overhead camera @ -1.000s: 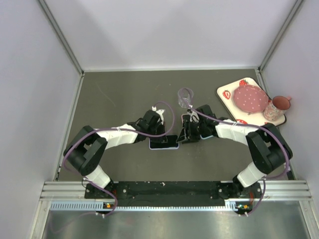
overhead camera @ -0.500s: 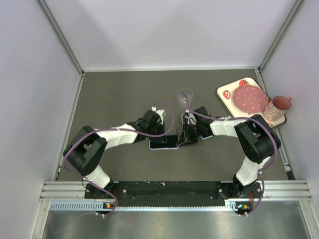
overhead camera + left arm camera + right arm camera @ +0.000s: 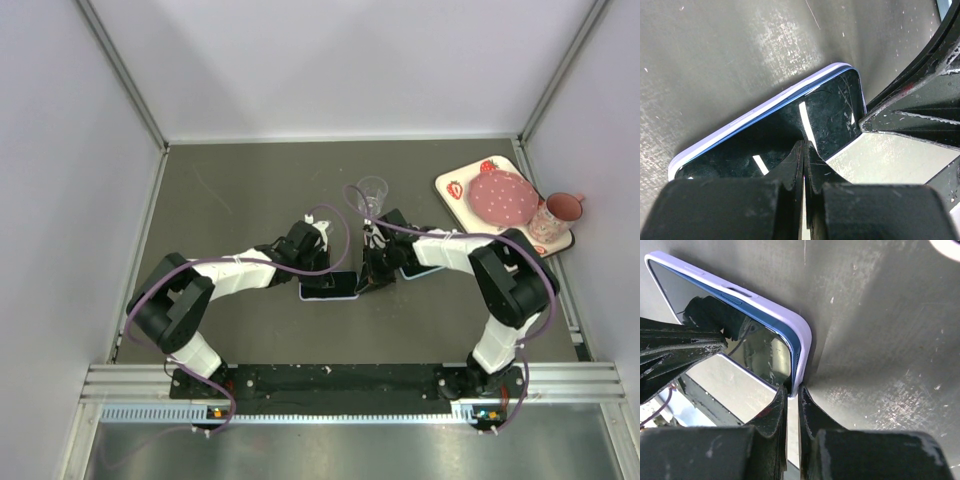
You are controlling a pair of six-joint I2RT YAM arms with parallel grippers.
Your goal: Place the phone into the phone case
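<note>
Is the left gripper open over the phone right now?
No, in the left wrist view the left gripper has its fingers pressed together, tips over the phone screen.

The phone (image 3: 832,112) has a shiny black glass front with small scratches. The phone case (image 3: 801,340) looks like smooth, dull, pale purple plastic. The table (image 3: 715,60) is dark, matt and scuffed. The left gripper (image 3: 803,146) is rough black plastic.
</note>
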